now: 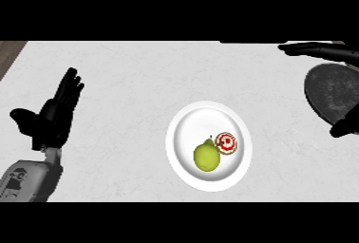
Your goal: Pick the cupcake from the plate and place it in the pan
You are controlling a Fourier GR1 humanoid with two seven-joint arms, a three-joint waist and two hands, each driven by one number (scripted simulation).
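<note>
My left hand [49,118] sits at the left side of the counter [140,71], fingers straight and pointing up, thumb splayed out to the left. Open, holding nothing, resting. Grey forearm comes in from the lower left corner.

My right hand [329,51] is at the far right edge, over the pan [329,90]. Fingers show along the top right, stretched out toward the left above the pan's far rim; a dark part of the same hand shows lower at the right edge, near the pan's near rim. Fingers look extended, not curled round anything, so open and empty. Can't tell if it touches the pan.

Pan is dark grey, round, partly cut off by the right edge. Nothing visible inside it.

White plate [184,142] is in the centre, slightly right of middle and toward the near side, well apart from both hands. The cupcake [226,143] is on the plate, on its right half: small, white top with red swirl. Just beside it, to the left and a bit nearer to me, lies a green pear [207,156], stem pointing up; the two appear to be touching.

Cupcake not yet picked. Plate and pan are apart, pan to the upper right of the plate.
</note>
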